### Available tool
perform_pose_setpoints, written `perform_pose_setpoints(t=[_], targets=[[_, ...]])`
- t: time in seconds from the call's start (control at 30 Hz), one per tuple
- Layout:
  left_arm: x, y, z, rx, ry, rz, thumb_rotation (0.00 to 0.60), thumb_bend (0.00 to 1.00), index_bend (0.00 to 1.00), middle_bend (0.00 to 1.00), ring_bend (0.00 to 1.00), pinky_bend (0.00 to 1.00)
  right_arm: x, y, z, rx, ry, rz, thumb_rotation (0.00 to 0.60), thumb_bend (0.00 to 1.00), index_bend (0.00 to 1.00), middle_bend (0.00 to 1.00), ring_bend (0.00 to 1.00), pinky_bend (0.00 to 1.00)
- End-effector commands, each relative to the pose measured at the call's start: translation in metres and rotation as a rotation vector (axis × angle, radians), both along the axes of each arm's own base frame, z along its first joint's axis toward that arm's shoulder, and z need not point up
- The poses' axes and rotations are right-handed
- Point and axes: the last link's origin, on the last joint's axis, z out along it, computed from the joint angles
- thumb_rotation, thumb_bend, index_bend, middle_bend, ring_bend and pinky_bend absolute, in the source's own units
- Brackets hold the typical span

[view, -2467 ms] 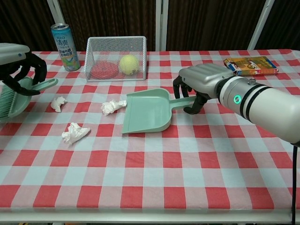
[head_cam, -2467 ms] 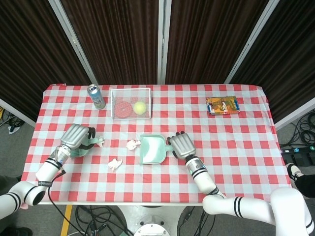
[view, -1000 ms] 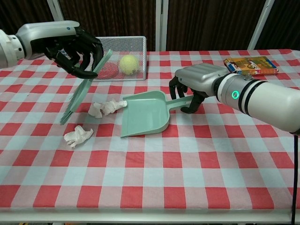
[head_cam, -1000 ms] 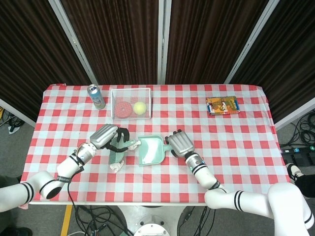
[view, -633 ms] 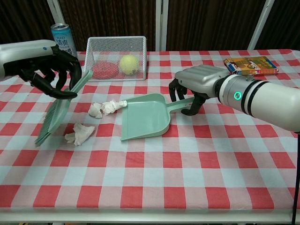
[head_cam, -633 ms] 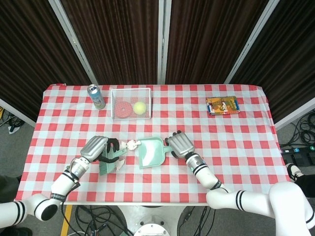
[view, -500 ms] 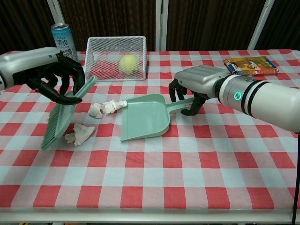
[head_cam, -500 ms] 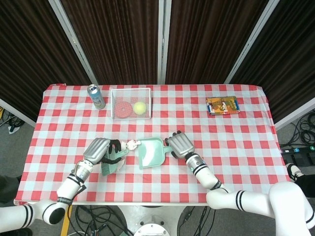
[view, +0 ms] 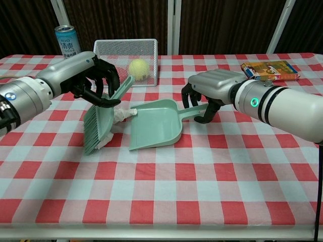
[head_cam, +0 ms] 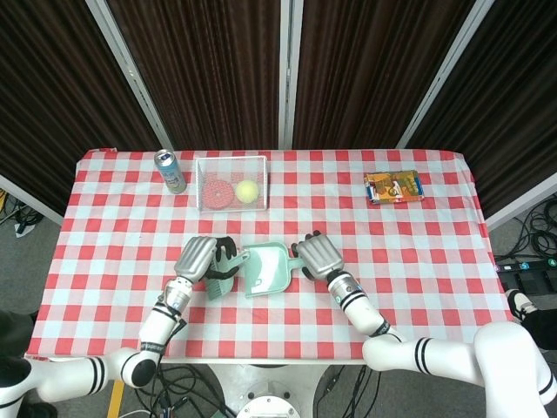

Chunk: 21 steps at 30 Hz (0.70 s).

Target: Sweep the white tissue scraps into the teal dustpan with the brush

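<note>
My left hand (view: 93,75) grips the handle of a teal brush (view: 99,127), whose bristles rest on the cloth just left of the teal dustpan (view: 154,126). One white tissue scrap (view: 122,115) lies between the brush and the pan's open edge. A second scrap (view: 105,142) peeks out from under the bristles. My right hand (view: 211,93) holds the dustpan's handle. From above, the left hand (head_cam: 199,259), brush (head_cam: 219,281), dustpan (head_cam: 268,272) and right hand (head_cam: 318,258) stand close in a row.
A drink can (view: 68,43) stands at the back left. A wire basket (view: 126,46) beside it holds a yellow ball (view: 139,68) and a red object. A colourful packet (view: 270,70) lies at the back right. The table's front edge is near.
My left hand has carried the brush rightward up to the dustpan's mouth. The scraps moved with it, and the lower one is now mostly hidden by the bristles. The right hand and pan barely moved.
</note>
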Motion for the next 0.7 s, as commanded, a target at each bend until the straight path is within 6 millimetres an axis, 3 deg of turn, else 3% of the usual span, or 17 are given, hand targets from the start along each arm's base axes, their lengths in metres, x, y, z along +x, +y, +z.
perform_pose_setpoints(t=[0.03,0.43,0.7], targets=[[0.008,0.007,-0.006,0.001,-0.025,-0.007,0.600,0.46,0.58,0.59,0.61,0.86,0.000,0.000,-0.001,0.001,-0.002,-0.005,0.600,0.38,0.63,0.57,0.31,0.25],[0.006,0.026,-0.013,-0.033,-0.083,0.017,0.600,0.48,0.58,0.59,0.58,0.84,0.006,-0.005,-0.008,-0.014,-0.019,-0.030,0.600,0.39,0.64,0.57,0.31,0.25],[0.023,0.029,-0.020,-0.128,-0.211,-0.005,0.600,0.48,0.58,0.59,0.58,0.84,0.010,-0.006,-0.016,-0.003,-0.025,-0.036,0.600,0.40,0.64,0.57,0.31,0.24]])
